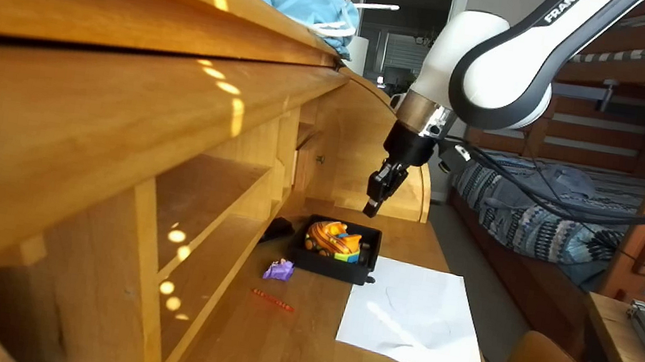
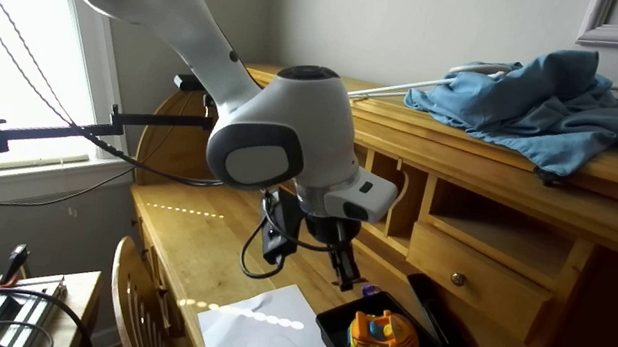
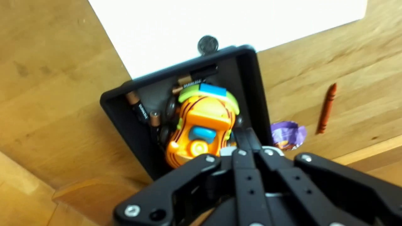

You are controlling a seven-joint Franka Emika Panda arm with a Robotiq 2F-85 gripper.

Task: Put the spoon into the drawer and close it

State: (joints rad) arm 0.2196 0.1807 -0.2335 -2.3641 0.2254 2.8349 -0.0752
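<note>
Tool (image 3: pixel 247 133), fingers (image 3: pixel 241 139) together; in midair above the black tray (image 3: pixel 251 81).

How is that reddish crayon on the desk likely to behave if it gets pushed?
The crayon may well roll if pushed sideways, being a rounded stick on the flat desk. Its slimness suggests it's light. It looks straight, so probably stiff, though perhaps snappable.
</note>
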